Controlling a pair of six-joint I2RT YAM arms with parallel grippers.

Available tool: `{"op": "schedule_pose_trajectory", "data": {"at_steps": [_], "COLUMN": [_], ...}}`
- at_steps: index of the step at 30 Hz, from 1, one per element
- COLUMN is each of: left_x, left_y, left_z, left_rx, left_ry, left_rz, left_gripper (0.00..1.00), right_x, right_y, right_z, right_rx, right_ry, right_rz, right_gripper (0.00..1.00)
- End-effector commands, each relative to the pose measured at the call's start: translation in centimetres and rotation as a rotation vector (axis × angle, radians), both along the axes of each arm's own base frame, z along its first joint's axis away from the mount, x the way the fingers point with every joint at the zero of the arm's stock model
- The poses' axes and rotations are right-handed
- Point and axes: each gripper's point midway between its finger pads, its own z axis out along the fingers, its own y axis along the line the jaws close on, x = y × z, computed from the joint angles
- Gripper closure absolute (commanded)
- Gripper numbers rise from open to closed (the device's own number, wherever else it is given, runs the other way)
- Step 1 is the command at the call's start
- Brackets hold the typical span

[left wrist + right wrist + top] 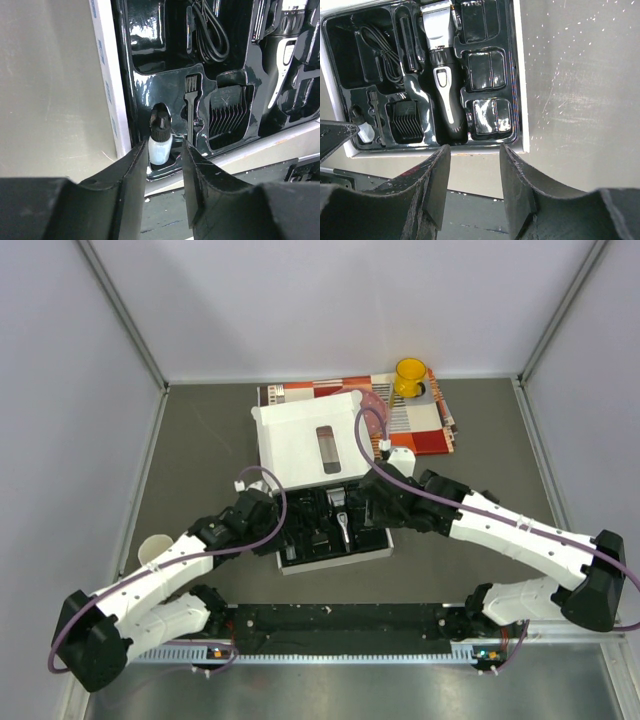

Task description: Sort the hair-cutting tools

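1. The small oil bottle (160,145) sits in the near-left pocket of the black tray (145,55), mid-desk; the clipper (441,75) lies nearer the right edge.
2. The left gripper (164,165) has its fingers spread around the bottle; it should centre before closing, clear of the brush (191,100).
3. The right gripper (475,175) hangs spread above the tray.

The left pincer (165,148) and right pincer (474,150) angle inward toward each other, both with jaws parted.
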Motion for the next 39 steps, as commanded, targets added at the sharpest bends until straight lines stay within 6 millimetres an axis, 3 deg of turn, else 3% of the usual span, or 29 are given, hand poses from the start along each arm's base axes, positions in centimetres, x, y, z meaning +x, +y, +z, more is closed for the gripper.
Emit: {"op": "schedule_pose_trajectory", "data": {"at_steps": [1, 8, 14, 22, 39], "left_x": [0.5, 1.1, 1.9, 2.1, 1.6], "left_y": [-0.1, 0.1, -0.7, -0.9, -0.9], "left_z": [0.2, 1.8, 3.2, 1.8, -0.8], "left_rx": [0.012, 0.020, -0.010, 0.039, 0.070], "left_ry": [-0.029, -0.077, -0.140, -0.093, -0.023], "left_rz": [-0.014, -0.021, -0.056, -0.081, -0.094], "left_gripper": [0.59, 0.61, 0.76, 0.87, 0.89], "right_x": [1.0, 1.1, 0.9, 0.8, 0.9], "right_y": [-0.3, -0.2, -0.3, -0.4, -0.5], "right_z": [1.3, 1.4, 1.2, 1.2, 1.3], "right_rx": [0.028, 0.033, 0.032, 0.038, 0.037], "right_ry": [-0.047, -0.047, -0.040, -0.039, -0.046], "right_rz": [-0.035, -0.039, -0.044, -0.047, -0.051], "right_gripper": [0.56, 0.56, 0.56, 0.56, 0.55]}}
